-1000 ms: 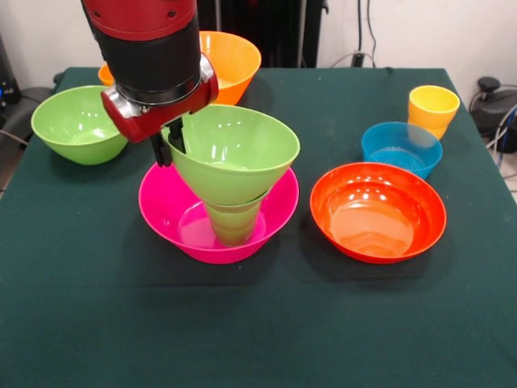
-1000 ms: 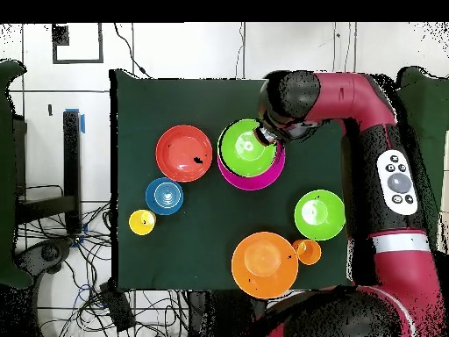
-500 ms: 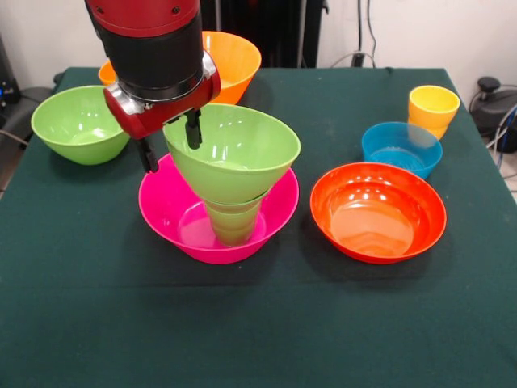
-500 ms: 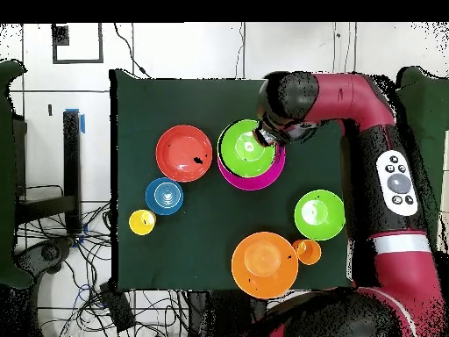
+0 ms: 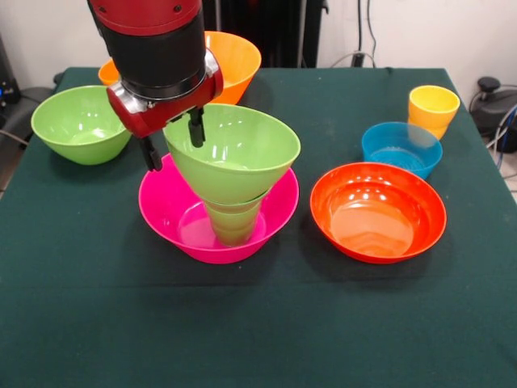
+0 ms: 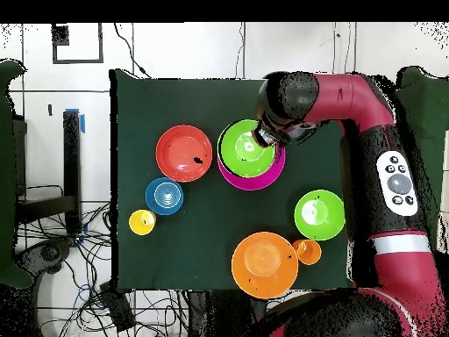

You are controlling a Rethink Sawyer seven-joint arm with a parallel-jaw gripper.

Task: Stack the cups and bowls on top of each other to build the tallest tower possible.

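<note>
Beneath the gripper (image 5: 172, 139) stands the tower (image 5: 223, 187), a pink bowl (image 5: 161, 212) holding a green cup (image 5: 233, 223) topped by a light green bowl (image 5: 242, 149), whose rim sits between the spread, untouching fingers (image 5: 195, 128).

tower (image 5: 230, 174) at counter (image 5: 258, 323) middle: bowl on cup in bowl; two bowls (image 5: 377, 210) and a cup (image 5: 433, 109) to its right in front view.

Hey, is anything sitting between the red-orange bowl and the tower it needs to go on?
Nothing visible. Bare cloth separates the red-orange bowl from the tower; the open gripper straddles the top bowl's rim.
</note>
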